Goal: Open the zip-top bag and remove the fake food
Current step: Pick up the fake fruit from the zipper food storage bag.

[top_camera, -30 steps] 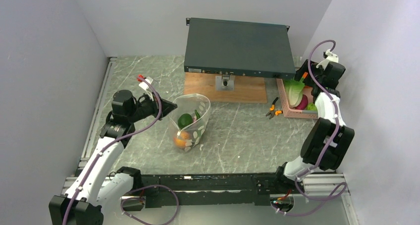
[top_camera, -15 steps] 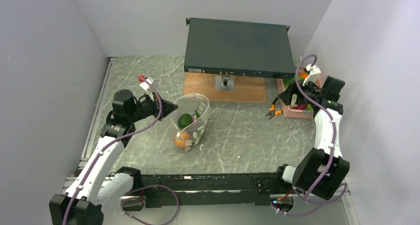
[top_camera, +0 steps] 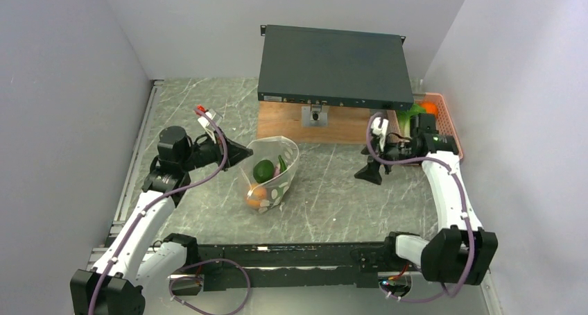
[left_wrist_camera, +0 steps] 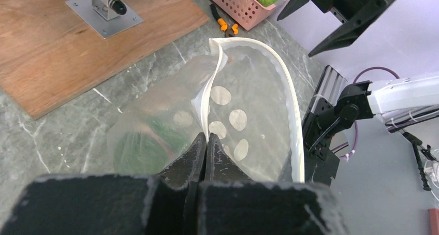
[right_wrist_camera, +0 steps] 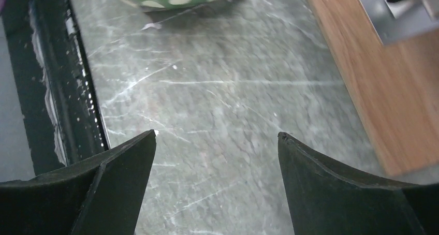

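your left claw [left_wrist_camera: 206,142] is pinched shut on one lip of the zip-top bag [top_camera: 274,173], just beside the white zip strip. this grip lifts the lip so the mouth gapes and the floppy walls do not fold shut. the bag rests on the tabletop [top_camera: 333,204] left of centre, weighed down by the fake food [top_camera: 257,193] inside it: an orange ball low down and a round green piece [top_camera: 263,169] above.

your right claw [right_wrist_camera: 216,136] hangs over bare tabletop near the wooden board [right_wrist_camera: 357,74], well apart from the bag and pointing toward it. its jaws are spread wide and hold nothing, a spread that suits reaching into the mouth for a piece.

the pink basket [top_camera: 452,124] at the far right holds lettuce [top_camera: 414,111] and an orange piece. this suggests it serves as the drop-off, and that the emptying is partly done.
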